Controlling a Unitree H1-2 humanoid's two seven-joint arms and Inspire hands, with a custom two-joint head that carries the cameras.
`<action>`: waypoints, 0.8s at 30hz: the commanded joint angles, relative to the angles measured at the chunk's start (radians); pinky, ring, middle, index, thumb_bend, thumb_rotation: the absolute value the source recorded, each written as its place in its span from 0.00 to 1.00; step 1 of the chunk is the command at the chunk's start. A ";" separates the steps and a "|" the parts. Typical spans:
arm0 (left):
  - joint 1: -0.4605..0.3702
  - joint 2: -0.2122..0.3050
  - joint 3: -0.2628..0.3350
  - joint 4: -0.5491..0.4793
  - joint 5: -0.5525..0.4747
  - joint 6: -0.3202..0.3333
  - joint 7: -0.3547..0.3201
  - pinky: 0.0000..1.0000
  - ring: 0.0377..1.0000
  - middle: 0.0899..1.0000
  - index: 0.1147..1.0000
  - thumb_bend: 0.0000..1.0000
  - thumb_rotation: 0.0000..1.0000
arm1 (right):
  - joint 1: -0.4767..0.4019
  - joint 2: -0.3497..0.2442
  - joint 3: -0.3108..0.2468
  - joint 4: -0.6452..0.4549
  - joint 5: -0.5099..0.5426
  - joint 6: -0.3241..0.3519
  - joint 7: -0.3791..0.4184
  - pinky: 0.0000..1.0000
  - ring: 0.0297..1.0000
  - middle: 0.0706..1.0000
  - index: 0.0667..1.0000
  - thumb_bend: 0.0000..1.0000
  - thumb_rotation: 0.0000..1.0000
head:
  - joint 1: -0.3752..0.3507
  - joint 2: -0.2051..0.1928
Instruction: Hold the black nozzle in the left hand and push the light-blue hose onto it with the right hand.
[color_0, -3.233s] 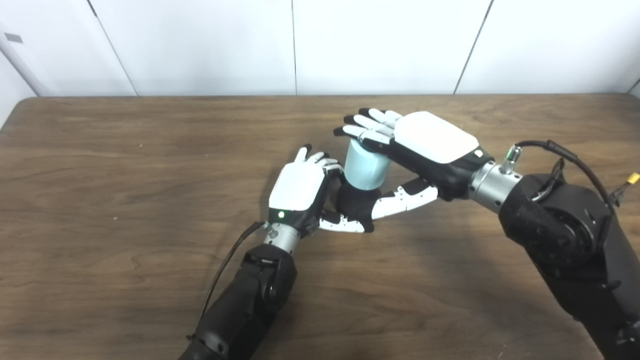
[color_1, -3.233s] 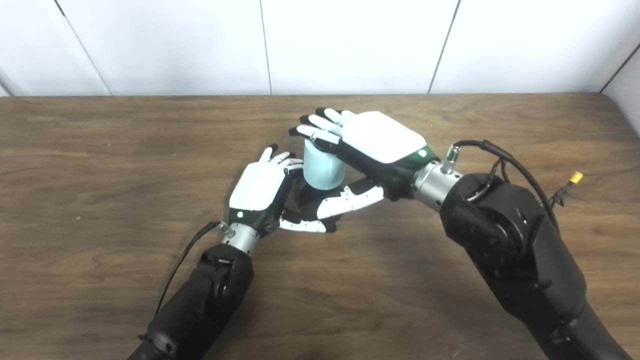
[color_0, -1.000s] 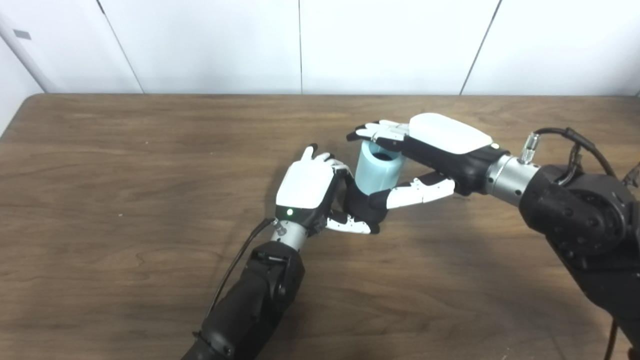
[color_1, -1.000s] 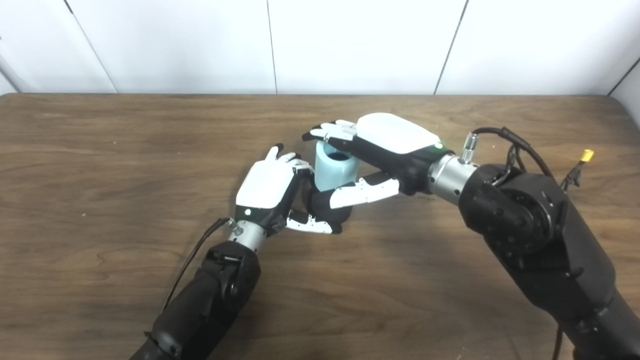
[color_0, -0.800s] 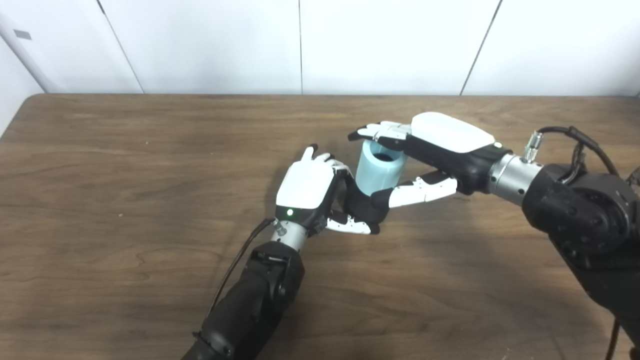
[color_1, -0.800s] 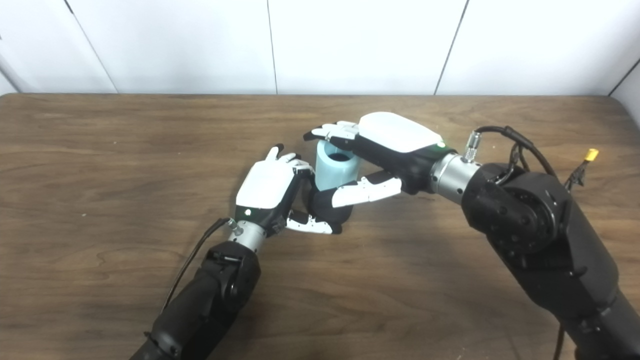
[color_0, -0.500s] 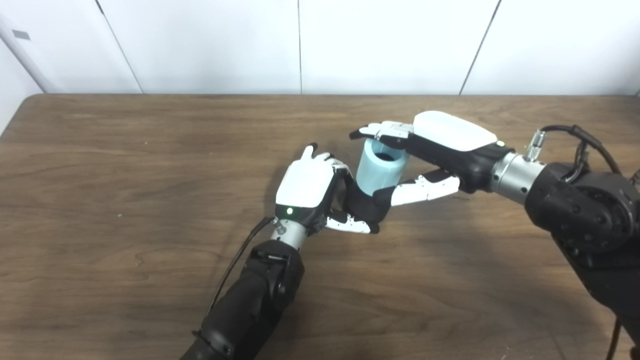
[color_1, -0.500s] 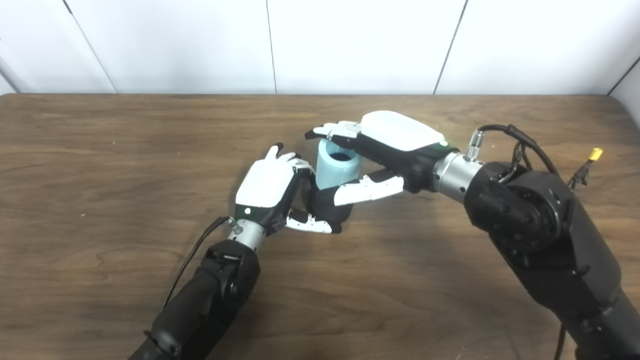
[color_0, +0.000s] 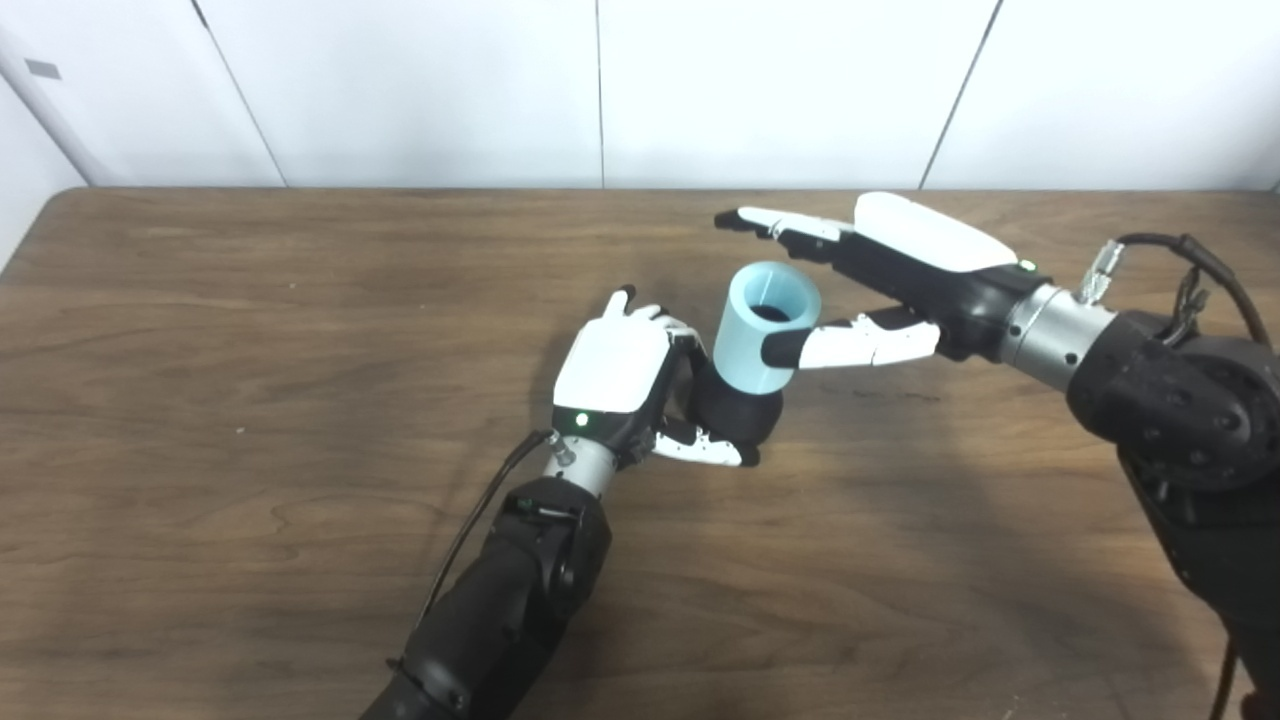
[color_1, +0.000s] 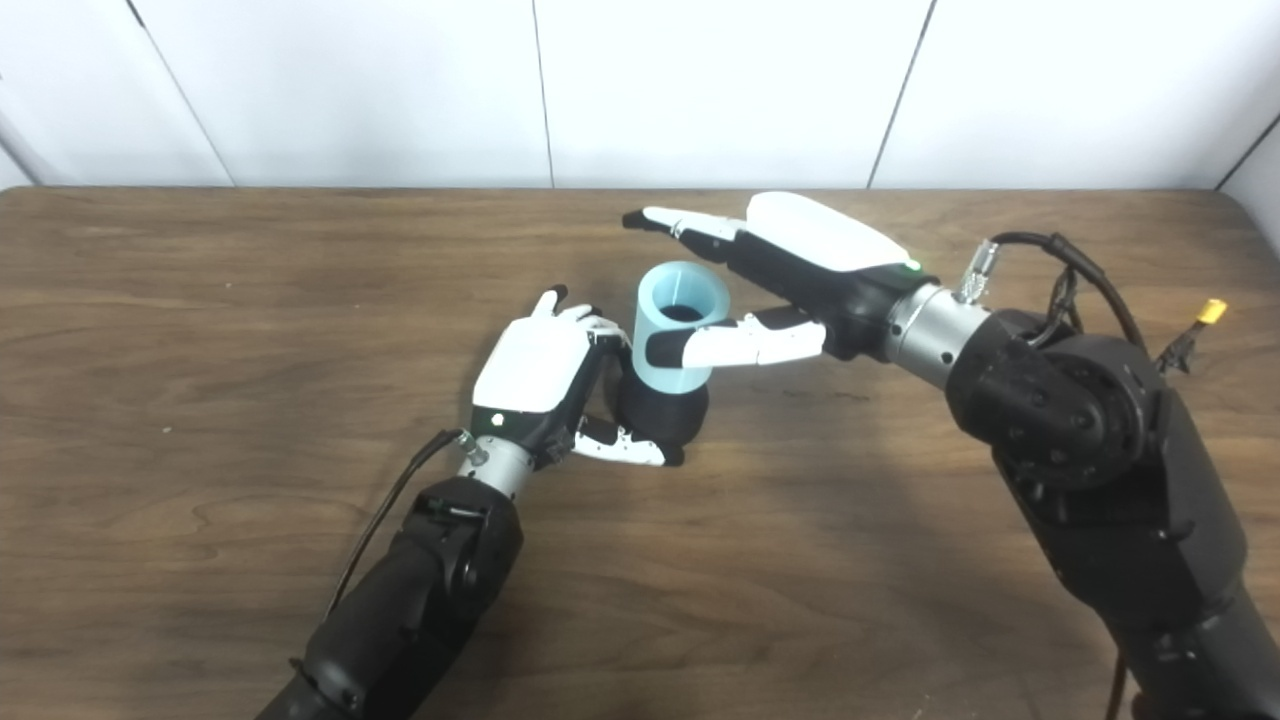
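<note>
The hose (color_0: 765, 328), a short light-blue tube with its open mouth facing up and nothing visible inside but dark hollow, stands a little right of the frame's centre, seated on the black nozzle (color_0: 737, 418) beneath it. The nozzle's rounded base sits low on the table (color_0: 250, 330), just below the tube.

The left hand (color_0: 628, 385), directly left of the nozzle, wraps it: its fingers curl round the far side and the thumb lies along the near lower edge, closed on the black part.

The right hand (color_1: 770, 280), reaching in from the right edge, is spread. Its fingers (color_0: 790, 222) stretch out flat above and behind the hose, apart from it, in the upper middle of the frame. The thumb (color_0: 850, 345) points left, with its dark tip at the hose's near right wall; whether it touches cannot be told.
</note>
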 joint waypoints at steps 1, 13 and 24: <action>0.028 0.013 -0.025 0.032 0.008 0.024 -0.096 1.00 0.86 0.73 0.41 0.52 0.06 | -0.036 -0.004 -0.028 -0.001 0.009 -0.009 -0.040 0.84 0.94 0.96 0.96 0.72 1.00 | 0.001 0.000; 0.033 0.014 -0.008 0.038 -0.008 0.005 -0.069 1.00 0.86 0.72 0.42 0.52 0.06 | -0.042 -0.009 -0.053 -0.013 0.008 -0.004 -0.069 0.75 0.94 0.96 0.95 0.71 1.00 | 0.001 -0.001; 0.049 0.027 0.008 0.055 -0.032 -0.076 0.051 1.00 0.85 0.76 0.67 0.97 0.21 | -0.032 -0.004 -0.063 -0.015 0.004 -0.007 -0.078 0.71 0.91 0.94 0.93 0.70 1.00 | 0.004 -0.002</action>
